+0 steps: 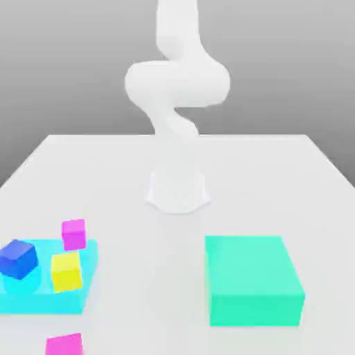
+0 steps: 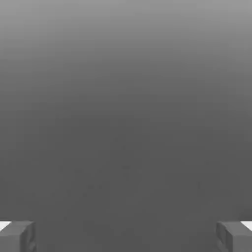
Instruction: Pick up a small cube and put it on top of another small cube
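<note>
At the exterior view's left, the blue cube (image 1: 19,259) is seen tilted over the cyan slab (image 1: 41,301). The front pink cube (image 1: 64,344) is placed nearer the camera, off the slab, partly cut by the frame edge. The yellow cube (image 1: 66,272) is seen at the slab's inner side, between the two pink ones. The rear pink cube (image 1: 73,235) is seen by the slab's back corner, apparently on it; exact contact can't be told. Centre: the arm (image 1: 177,83) is seen rising from its base. Both pink cubes are placed to the exterior view's left of that base and toward the camera, so a reach out and to that side is likely called for. Exact bearing from the gripper (image 2: 126,237) can't be told; its fingers are spread wide, nothing pinched. No long axis is offered by either cube; faces should be squared to before gripping. Yellow could be knocked if the rear one is taken. Right: the green block (image 1: 255,277) is set well apart. No brands, labels or writing can be read.
</note>
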You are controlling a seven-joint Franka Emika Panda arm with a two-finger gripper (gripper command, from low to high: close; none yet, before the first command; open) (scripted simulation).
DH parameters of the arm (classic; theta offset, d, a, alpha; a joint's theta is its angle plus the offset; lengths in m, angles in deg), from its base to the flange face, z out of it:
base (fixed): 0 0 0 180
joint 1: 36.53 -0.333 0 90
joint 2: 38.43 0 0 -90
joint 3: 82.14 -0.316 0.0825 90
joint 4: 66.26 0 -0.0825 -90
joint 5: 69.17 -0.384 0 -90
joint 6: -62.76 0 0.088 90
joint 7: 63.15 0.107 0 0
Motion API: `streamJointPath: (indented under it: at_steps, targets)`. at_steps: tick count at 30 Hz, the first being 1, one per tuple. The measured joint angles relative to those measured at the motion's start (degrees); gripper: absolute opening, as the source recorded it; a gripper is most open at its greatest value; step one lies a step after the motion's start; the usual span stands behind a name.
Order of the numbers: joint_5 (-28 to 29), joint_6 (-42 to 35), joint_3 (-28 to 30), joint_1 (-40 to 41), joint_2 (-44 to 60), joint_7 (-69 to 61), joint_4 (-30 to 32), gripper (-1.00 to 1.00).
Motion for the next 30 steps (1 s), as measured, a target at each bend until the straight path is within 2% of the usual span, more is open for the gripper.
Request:
streamJointPath:
  at_steps: [10,19,24,30]
  targets:
    - [3.2,5.4,-3.5,9.4,21.1,19.8,-1.4,0.0]
    - [5.7,10.1,-2.9,14.5,39.8,37.2,-2.7,0.0]
    - [4.9,12.9,-1.6,15.7,50.1,45.3,-3.3,0.0]
    - [0.8,16.6,0.1,16.7,62.1,52.3,-4.2,0.0]
